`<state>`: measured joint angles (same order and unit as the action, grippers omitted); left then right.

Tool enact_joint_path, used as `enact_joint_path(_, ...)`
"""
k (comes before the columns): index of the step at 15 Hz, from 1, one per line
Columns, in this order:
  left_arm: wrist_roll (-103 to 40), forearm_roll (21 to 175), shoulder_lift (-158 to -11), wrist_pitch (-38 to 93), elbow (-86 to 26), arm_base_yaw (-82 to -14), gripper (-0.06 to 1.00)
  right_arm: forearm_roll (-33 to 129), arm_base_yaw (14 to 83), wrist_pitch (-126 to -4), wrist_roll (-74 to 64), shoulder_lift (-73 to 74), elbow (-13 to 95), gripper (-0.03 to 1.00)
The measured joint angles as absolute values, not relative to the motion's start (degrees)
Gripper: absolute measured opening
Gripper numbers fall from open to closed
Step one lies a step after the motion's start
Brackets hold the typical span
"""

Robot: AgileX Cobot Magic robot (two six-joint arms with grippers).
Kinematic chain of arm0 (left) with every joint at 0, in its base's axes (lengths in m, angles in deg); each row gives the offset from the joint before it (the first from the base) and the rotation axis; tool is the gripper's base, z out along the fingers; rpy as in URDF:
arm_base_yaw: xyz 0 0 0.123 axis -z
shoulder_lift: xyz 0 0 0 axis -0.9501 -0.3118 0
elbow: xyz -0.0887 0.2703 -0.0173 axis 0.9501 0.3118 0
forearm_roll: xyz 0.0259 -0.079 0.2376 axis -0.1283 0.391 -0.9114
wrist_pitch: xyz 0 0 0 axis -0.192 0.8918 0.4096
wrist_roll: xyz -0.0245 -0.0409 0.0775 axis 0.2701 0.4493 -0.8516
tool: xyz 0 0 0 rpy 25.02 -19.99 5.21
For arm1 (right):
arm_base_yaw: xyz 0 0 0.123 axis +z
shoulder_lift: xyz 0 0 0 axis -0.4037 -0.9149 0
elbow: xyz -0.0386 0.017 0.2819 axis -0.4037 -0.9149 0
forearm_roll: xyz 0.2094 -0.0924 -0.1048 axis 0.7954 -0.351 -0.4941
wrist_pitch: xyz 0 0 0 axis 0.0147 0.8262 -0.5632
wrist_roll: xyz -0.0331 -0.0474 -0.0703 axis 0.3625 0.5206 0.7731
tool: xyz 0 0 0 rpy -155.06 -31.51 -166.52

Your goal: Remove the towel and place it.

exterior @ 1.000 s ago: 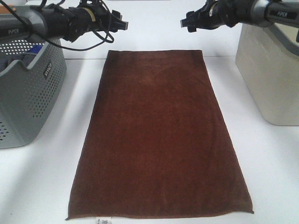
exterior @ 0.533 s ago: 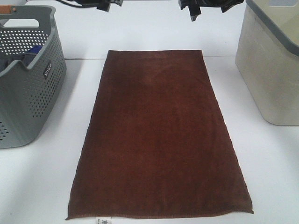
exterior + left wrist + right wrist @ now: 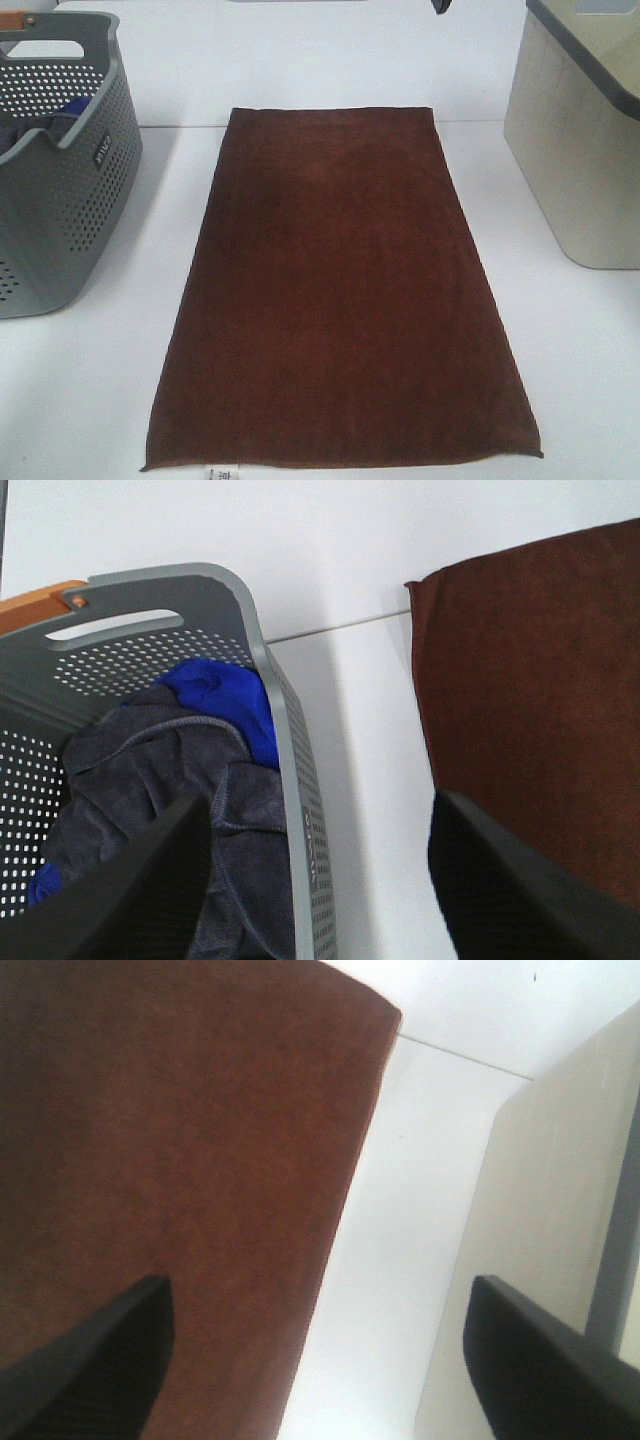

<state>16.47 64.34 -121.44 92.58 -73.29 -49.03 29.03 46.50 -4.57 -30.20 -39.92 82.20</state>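
Two pincers wide, empty — my left gripper (image 3: 320, 880) above the grey basket (image 3: 60, 160) beside the towel (image 3: 340, 290), my right gripper (image 3: 315, 1360) over the towel's right edge.

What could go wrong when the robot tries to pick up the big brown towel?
The towel lies flat on the table, so open fingers might pinch poorly and slip off. It is wide, so if only one edge is lifted, the rest could drag. The basket already holds cloths, so the towel might hang over its rim.
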Motion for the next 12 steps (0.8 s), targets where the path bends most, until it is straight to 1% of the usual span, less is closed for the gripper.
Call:
enact_joint_path(1, 16.1, 65.3, -119.2, 92.6, -72.6, -49.0, 0.61, 30.5, 46.5, -4.5, -29.7, -37.1, 81.9, 0.76)
enact_joint_path(3, 15.0, 68.3, -113.4, 92.7, -68.9, -49.0, 0.61, 32.1, 46.5, -4.6, -29.0, -30.3, 77.9, 0.76)
enact_joint_path(5, 14.4, 69.4, -105.7, 92.7, -60.7, -48.9, 0.61, 33.5, 46.5, -4.6, -28.9, -21.5, 70.5, 0.76)
enact_joint_path(6, 14.2, 69.3, -100.8, 92.7, -54.7, -48.9, 0.61, 34.6, 46.5, -4.6, -28.9, -17.0, 64.9, 0.76)
enact_joint_path(7, 14.2, 69.1, -94.1, 92.8, -45.3, -48.9, 0.61, 36.3, 46.5, -4.6, -28.9, -9.9, 56.0, 0.76)
enact_joint_path(8, 14.9, 69.0, -89.4, 92.8, -37.4, -48.9, 0.61, 37.1, 46.5, -4.5, -28.9, -5.0, 50.0, 0.76)
enact_joint_path(11, 17.0, 70.4, -76.5, 91.7, -15.9, -48.9, 0.61, 37.6, 46.5, -4.3, -28.9, 7.5, 28.3, 0.76)
enact_joint_path(12, 17.0, 71.6, -72.6, 90.4, -9.7, -48.9, 0.61, 37.6, 46.5, -4.3, -28.9, 11.1, 22.6, 0.76)
